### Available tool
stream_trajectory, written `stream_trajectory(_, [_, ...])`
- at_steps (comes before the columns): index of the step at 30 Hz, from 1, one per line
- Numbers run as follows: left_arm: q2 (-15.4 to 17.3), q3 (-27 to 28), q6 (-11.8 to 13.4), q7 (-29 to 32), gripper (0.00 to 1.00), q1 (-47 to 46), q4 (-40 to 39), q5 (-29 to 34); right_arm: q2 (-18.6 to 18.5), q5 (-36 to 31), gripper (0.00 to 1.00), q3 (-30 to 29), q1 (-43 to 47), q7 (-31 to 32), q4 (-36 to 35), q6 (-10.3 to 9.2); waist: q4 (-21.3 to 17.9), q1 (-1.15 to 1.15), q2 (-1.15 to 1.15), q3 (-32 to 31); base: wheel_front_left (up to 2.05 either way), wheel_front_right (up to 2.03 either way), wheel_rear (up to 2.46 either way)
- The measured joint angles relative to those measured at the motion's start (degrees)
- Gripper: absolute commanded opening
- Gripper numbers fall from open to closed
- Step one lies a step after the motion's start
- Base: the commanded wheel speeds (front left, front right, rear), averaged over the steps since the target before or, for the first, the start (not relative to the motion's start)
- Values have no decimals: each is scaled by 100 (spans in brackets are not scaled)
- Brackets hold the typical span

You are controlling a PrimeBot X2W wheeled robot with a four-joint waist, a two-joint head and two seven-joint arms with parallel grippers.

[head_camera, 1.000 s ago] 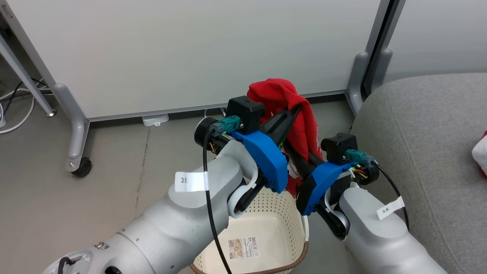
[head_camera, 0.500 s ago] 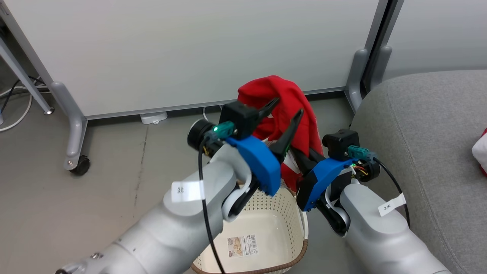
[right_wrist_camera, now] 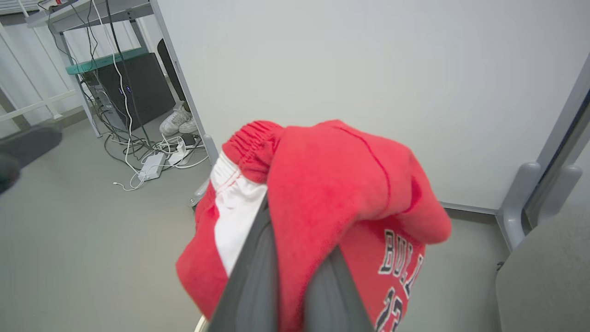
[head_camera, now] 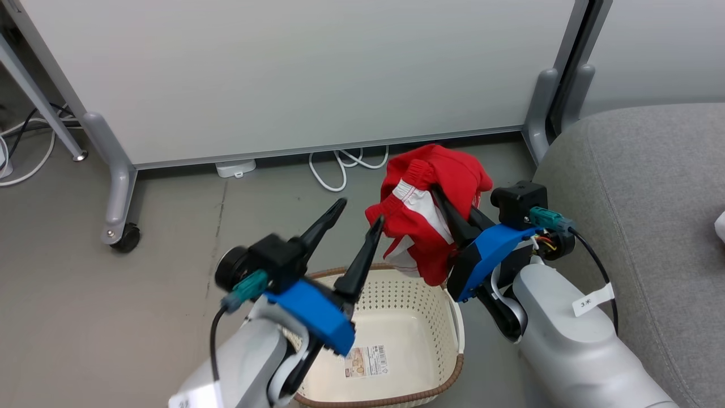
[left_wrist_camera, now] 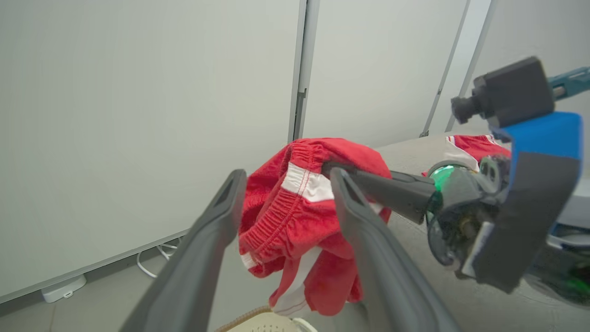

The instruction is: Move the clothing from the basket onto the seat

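Head view: right gripper (head_camera: 439,198) clamps the soft red white-striped shorts (head_camera: 422,226) above the cream perforated plastic basket (head_camera: 436,309), over its far rim; left gripper (head_camera: 361,211) gapes empty beside them. Next, the big grey fabric seat (head_camera: 651,198) lies right of the basket, nearer the right arm. Left wrist view: jaws wide, shorts just beyond. Right wrist view: jaws pinched together in red cloth.

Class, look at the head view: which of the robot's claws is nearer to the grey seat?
Right. The right claw, shut on the red clothing, hangs beside the seat's edge; the open left claw is by the basket, farther away.
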Motion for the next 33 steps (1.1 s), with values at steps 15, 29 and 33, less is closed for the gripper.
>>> stream_trajectory(15, [-16,1959,-354,0,100,2014,-779,1536,0,-190,0,-171,196,-1,-165,0,-45,0,0,-30,0,0,0])
stream_trajectory(29, [-190,2407,-381,0,100,2402,-878,1746,0,-221,0,-304,355,-1,-210,0,-162,0,0,-67,0,0,0])
stream_trajectory(33, [-185,2413,-381,-1,100,2412,-895,1747,1,-231,0,-335,353,-1,-244,0,-327,0,0,-33,0,0,0])
